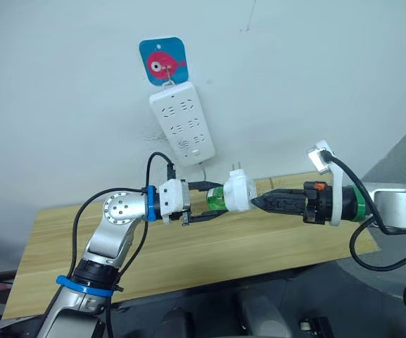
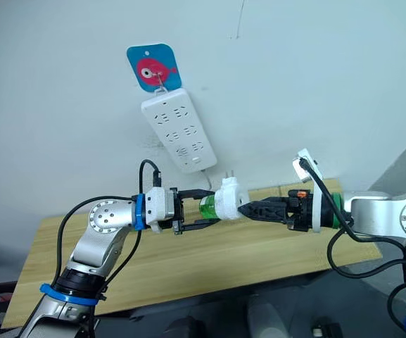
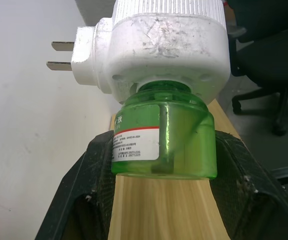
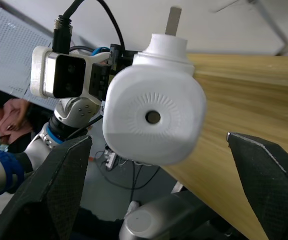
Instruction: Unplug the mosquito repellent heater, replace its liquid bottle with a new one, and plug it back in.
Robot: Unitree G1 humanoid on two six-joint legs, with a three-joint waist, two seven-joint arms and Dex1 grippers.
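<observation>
Heater (image 1: 237, 191) and green liquid bottle (image 1: 216, 199) are held together in mid-air above the bench (image 1: 188, 246), well clear of the white power strip (image 1: 182, 122) hung on the wall, the prongs pointing up. The bottle is clasped between the fingers of the left end effector (image 1: 204, 202), while the right end effector (image 4: 148, 185) is spread wide in front of the heater's top, its fingers not seen closed on the body. The bottle-removal step is judged to be in hand: a firm grip on the white body is needed from the right, so that the bottle can be twisted out.
</observation>
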